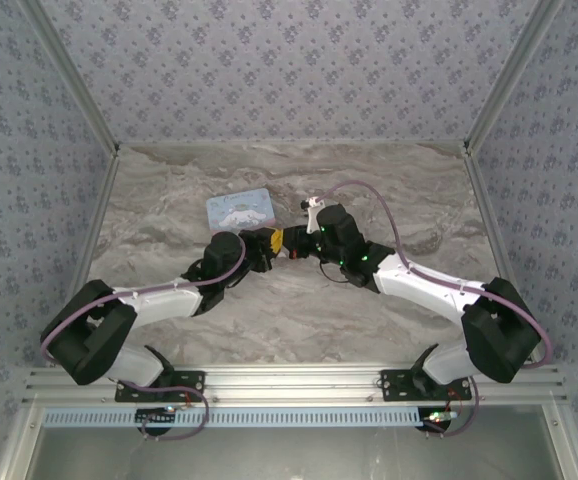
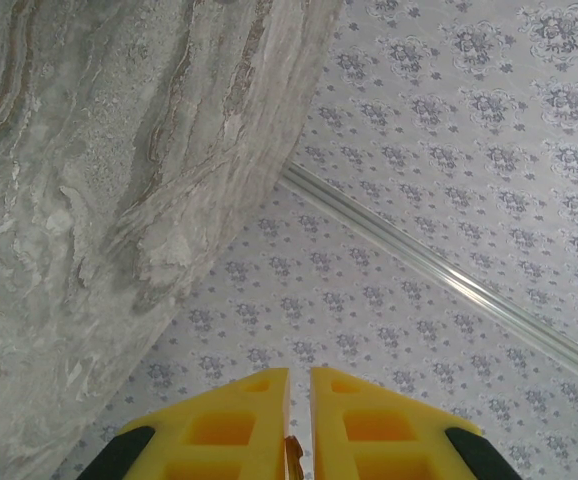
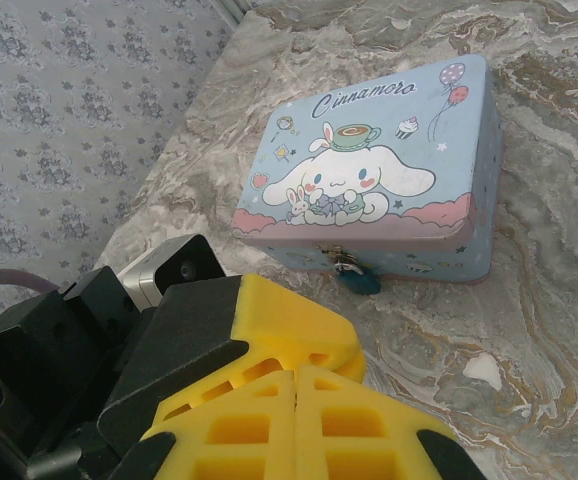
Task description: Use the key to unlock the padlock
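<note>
Tin box (image 3: 369,170): is lying with its lid closed on the marble table (image 3: 539,330), just beyond both grippers.
Padlock (image 3: 357,279): is hanging, small and blue, from the clasp on the tin's front wall. Its shackle is too small to read, but it is apparently not yet opened.
Left gripper (image 2: 300,385): is holding its yellow fingers nearly together, not yet pinching the thin brownish sliver between them.
Key (image 2: 292,458): is sitting edge-on between the left fingers and is judged to be the key from its place there. Its tip is not discernible.
Right gripper (image 3: 295,385): is pressing its fingers together with nothing showing between them. It is hovering just beside the left gripper and near the padlock, and whether the two grippers are touching cannot be told.
Done: the key is seemingly between the left fingers and close to the tin.
Remaining: the key is not yet entering the padlock, so inserting it, turning it and freeing the shackle are all still to come.
</note>
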